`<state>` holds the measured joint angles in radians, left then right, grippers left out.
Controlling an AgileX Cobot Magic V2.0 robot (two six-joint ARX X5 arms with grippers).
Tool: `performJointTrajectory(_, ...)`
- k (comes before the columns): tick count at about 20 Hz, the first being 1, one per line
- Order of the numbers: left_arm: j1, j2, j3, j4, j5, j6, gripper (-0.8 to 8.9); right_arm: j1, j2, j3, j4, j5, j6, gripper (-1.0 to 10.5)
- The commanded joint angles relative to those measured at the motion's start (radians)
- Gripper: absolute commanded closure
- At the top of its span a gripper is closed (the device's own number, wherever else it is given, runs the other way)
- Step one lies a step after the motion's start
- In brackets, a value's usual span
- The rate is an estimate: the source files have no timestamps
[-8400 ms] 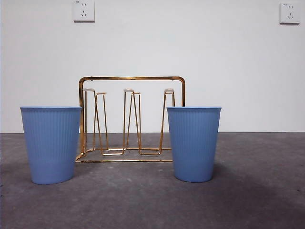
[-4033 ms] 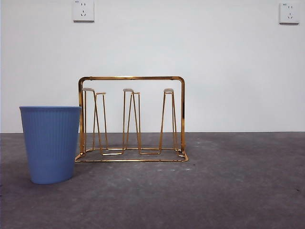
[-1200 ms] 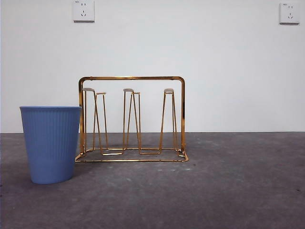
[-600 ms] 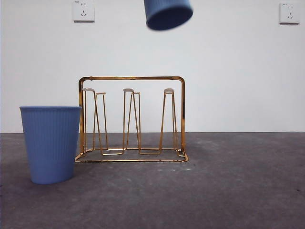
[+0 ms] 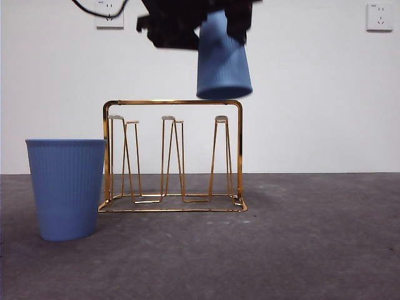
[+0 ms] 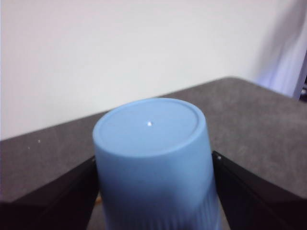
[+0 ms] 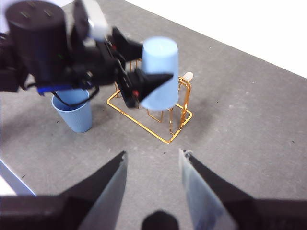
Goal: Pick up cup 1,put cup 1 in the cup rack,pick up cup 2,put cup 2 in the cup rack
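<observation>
My left gripper [image 5: 220, 22] comes in from the top of the front view, shut on a ribbed blue cup [image 5: 223, 62] held upside down. The cup's rim hangs just above the top bar of the gold wire cup rack [image 5: 172, 103], over its right prong. In the left wrist view the jaws press both sides of the cup [image 6: 152, 143]. A second blue cup [image 5: 65, 187] stands upright left of the rack. My right gripper [image 7: 153, 160] is open and empty, high above the table. Its view shows the held cup [image 7: 160, 79], the rack [image 7: 169, 141] and the standing cup [image 7: 74, 112].
The grey table [image 5: 312, 250] stretches to the right of the rack. A white wall with two sockets stands behind. The left arm's dark body [image 7: 57, 48] hangs over the rack's left side in the right wrist view.
The upside-down cup has come down from the top edge to just above the rack's top bar, and the dark gripper has come into view. The rack and standing cup have not moved.
</observation>
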<state>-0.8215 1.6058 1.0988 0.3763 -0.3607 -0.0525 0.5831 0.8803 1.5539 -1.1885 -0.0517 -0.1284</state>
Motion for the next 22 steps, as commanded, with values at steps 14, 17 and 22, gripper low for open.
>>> performJointTrajectory(14, 0.006, 0.174, 0.008, 0.032, -0.033, -0.05, 8.21, 0.0, -0.002, -0.003, -0.018, 0.001, -0.023, 7.6)
performJointTrajectory(17, 0.007, 0.208, 0.008, 0.026, -0.033, -0.068, 8.21, 0.0, -0.002, -0.003, -0.018, 0.001, -0.026, 7.6)
performJointTrajectory(22, 0.022, 0.229, 0.008, -0.027, -0.033, -0.121, 8.21, 0.0, -0.002, -0.003, -0.017, 0.001, -0.029, 7.6)
